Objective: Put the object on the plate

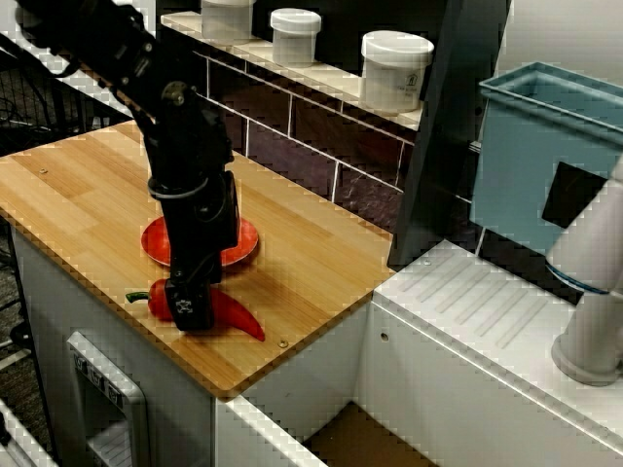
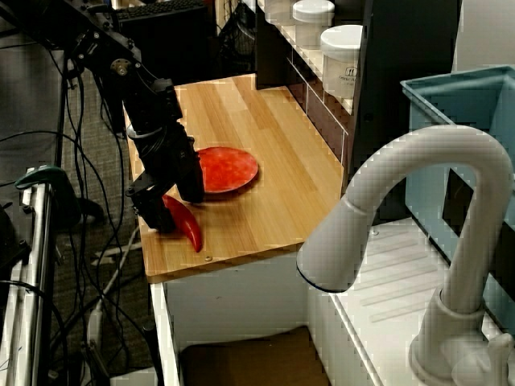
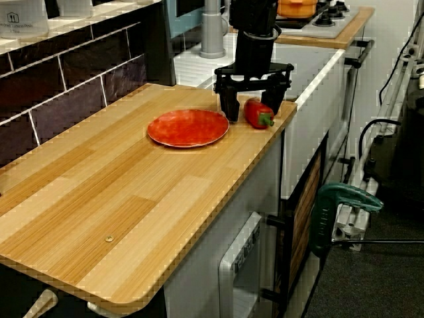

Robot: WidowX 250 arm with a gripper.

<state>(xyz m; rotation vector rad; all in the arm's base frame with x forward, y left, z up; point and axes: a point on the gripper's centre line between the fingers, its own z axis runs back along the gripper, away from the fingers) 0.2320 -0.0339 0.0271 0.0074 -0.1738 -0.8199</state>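
- Wooden counter (image 3: 132,199) beside a white sink unit (image 1: 487,331), jars (image 1: 394,70) on a tiled ledge behind.
- Gripper (image 3: 252,105) lowered to the counter edge, fingers spread apart, straddling the chili pepper (image 3: 257,112) without closing on it.
- Plate (image 3: 188,127) just beside the gripper, bare.

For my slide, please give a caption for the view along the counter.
Open black hand straddling glossy red chili pepper beside flat round red plate.

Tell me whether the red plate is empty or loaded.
Empty. The round red-orange plate shows a bare surface; the glossy red chili pepper lies beside it on the wooden counter, between the open pincer's fingers.
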